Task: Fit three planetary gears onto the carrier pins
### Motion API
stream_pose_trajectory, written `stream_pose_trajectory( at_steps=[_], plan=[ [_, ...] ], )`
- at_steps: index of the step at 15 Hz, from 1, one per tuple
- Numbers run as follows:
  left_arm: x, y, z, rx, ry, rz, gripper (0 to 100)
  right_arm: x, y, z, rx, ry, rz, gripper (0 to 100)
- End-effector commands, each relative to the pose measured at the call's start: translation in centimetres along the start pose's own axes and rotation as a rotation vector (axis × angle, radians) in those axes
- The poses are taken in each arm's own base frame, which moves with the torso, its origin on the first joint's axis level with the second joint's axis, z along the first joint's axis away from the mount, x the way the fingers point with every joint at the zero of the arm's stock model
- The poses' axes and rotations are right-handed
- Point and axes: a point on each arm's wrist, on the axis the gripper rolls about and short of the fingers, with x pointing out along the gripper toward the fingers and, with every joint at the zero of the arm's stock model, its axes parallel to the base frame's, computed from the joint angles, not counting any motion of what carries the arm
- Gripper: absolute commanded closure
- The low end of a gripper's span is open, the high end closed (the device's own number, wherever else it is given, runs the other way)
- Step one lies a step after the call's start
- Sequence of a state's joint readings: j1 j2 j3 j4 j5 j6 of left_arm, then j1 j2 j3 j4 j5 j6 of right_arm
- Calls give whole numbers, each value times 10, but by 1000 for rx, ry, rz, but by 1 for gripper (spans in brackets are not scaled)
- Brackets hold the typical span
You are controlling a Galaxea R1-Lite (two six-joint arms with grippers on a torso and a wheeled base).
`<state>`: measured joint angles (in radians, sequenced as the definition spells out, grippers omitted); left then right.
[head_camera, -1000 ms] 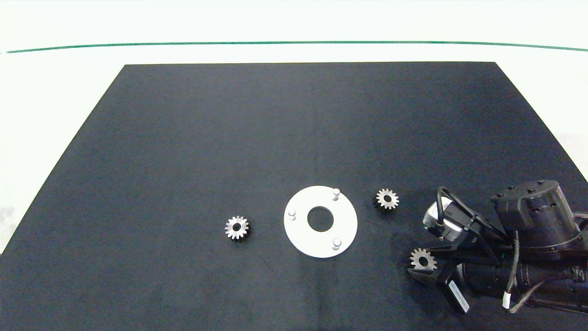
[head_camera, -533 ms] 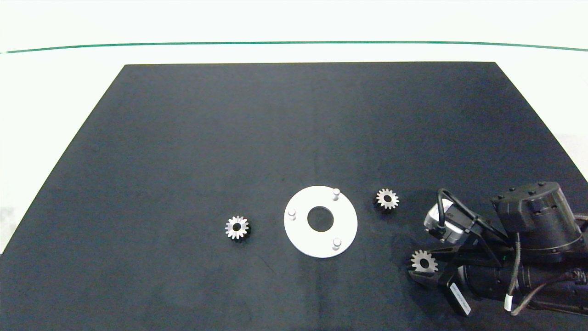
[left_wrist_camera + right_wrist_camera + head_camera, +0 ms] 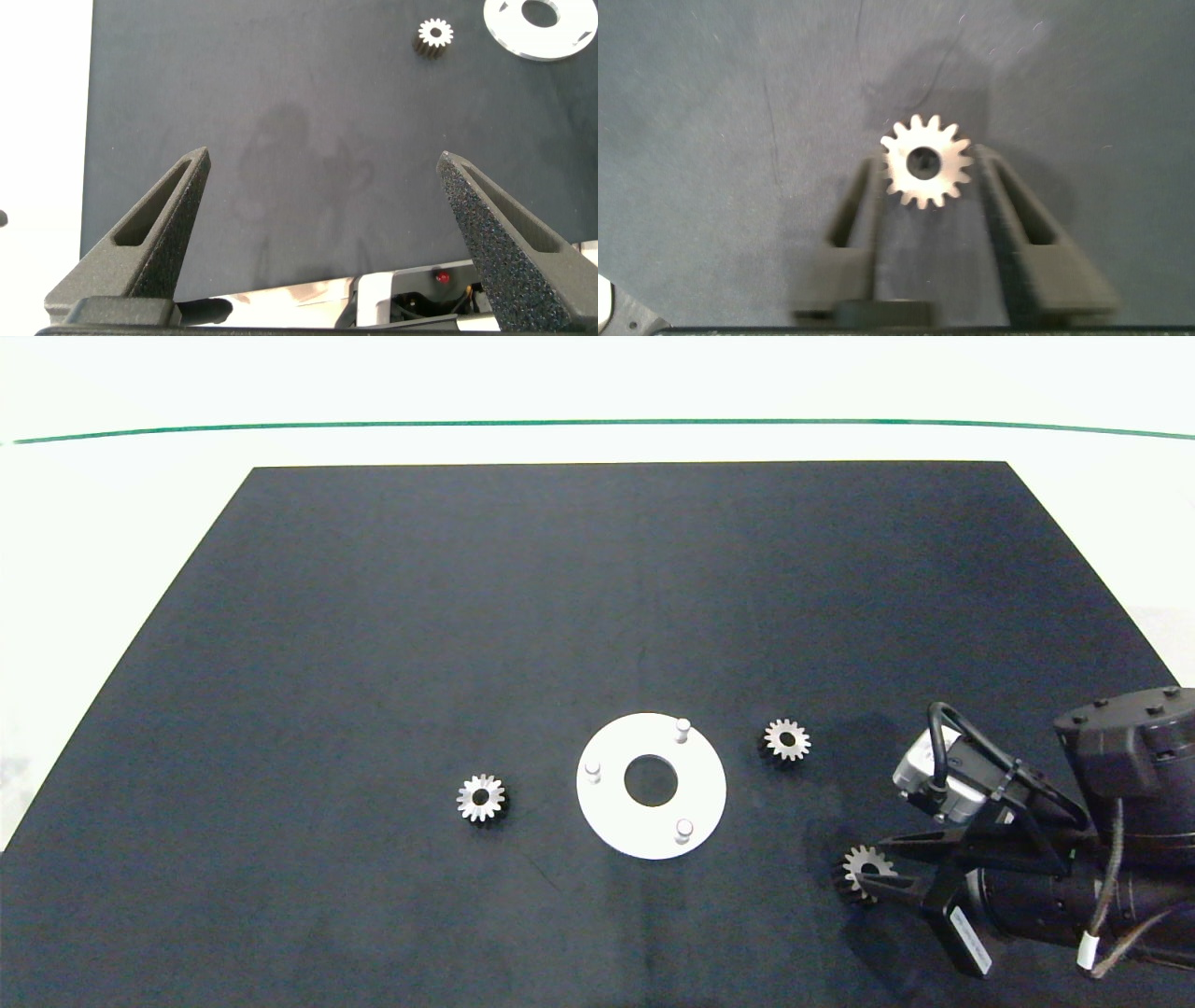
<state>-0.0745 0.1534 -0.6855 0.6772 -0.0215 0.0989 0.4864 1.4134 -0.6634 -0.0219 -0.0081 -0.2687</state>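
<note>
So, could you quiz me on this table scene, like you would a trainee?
1. How many small silver-grey metal toothed gears lie on the dark mat?
2. True or false: a gear already sits on one of the short white pegs of the flat white round disc.
3. Which gripper has a gear between its fingers: A left, B right?

Key:
1. Three.
2. False; all pegs are bare.
3. B, the right gripper; the left gripper is open over bare mat.

a dark mat (image 3: pixel 523 616) covers the white desk (image 3: pixel 112 523), with a thin green line (image 3: pixel 597 424) running beyond it.
</note>
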Motion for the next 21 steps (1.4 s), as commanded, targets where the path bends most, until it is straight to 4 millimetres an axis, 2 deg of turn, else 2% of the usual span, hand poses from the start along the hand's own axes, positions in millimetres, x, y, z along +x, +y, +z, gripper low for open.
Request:
stream_pose_trajectory(
  at_steps=[1, 7, 8, 16, 21],
  plan=[
    [0, 0, 0, 0, 4, 2, 0, -10, -1, 4, -13, -44, -12, 100],
    [0, 0, 0, 0, 6, 5, 0, -12, -1, 3, -18, -44, -12, 100],
    [1, 0, 0, 0, 7, 5, 0, -13, -1, 2, -18, -45, -14, 0],
    [1, 0, 0, 1, 7, 5, 0, -8, 0, 1, -18, -27, -6, 0],
    [0, 0, 0, 0, 6, 3, 0, 13, 2, -7, -9, 55, 21, 0]
  ],
)
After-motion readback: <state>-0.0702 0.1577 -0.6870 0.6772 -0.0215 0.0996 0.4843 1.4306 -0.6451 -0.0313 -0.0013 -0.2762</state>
